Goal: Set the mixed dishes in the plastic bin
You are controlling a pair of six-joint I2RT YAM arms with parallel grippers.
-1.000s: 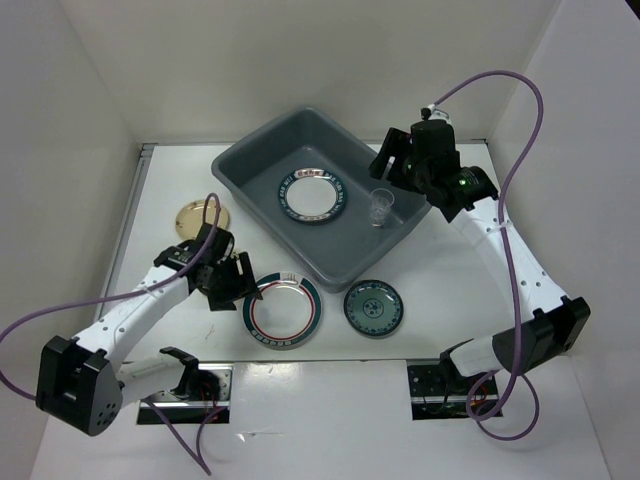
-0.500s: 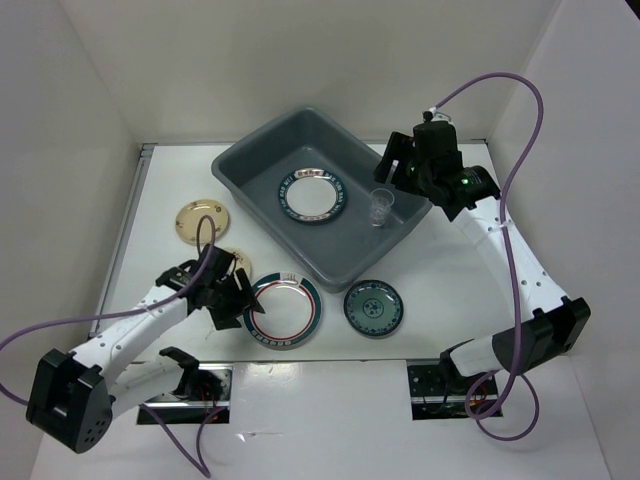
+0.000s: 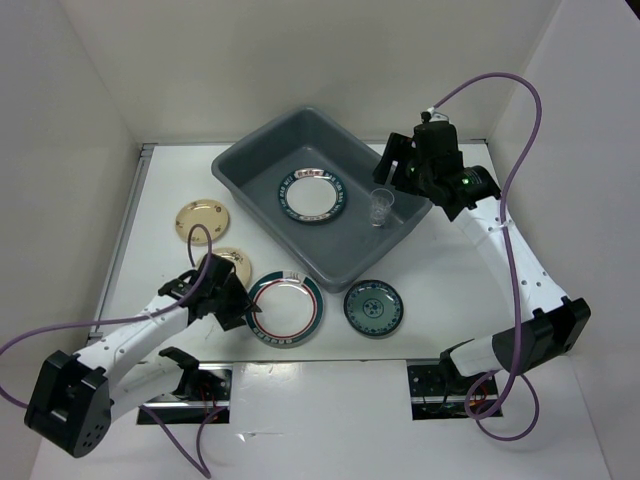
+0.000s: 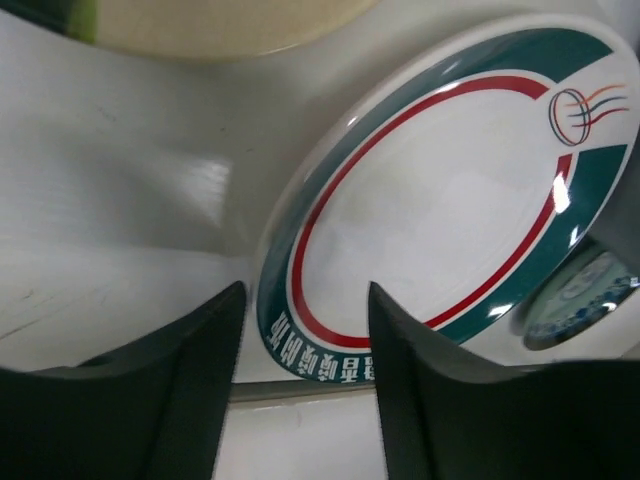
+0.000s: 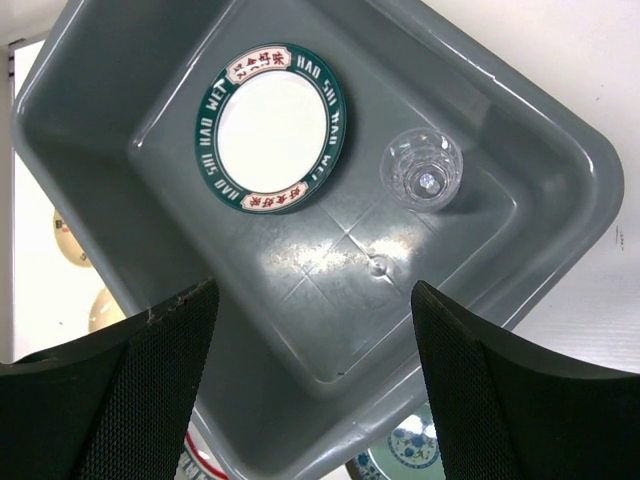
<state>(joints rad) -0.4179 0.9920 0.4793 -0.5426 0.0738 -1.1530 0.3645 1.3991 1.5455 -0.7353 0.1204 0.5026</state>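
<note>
The dark grey bin (image 3: 247,160) stands at the back centre. It holds the white plate with the dark patterned rim (image 3: 312,196) and the clear cup (image 3: 381,207), upright. My right gripper (image 3: 398,166) hovers open and empty over the bin's right rim; its wrist view shows the bin (image 5: 100,150), that plate (image 5: 270,125) and the cup (image 5: 421,168). My left gripper (image 3: 246,311) is open, low at the left edge of the red-and-green-rimmed plate (image 3: 285,310); the plate's rim (image 4: 330,350) lies between the fingers (image 4: 430,390). Two gold plates (image 3: 203,218) (image 3: 234,262) and the teal plate (image 3: 373,307) lie on the table.
The white table is walled on the left, back and right. The nearer gold plate (image 4: 220,20) lies just behind the left gripper. The teal plate (image 5: 410,455) lies right below the bin's near corner. Purple cables loop from both arms.
My left arm has come down at the red-and-green plate's left edge. The right arm has hardly moved.
</note>
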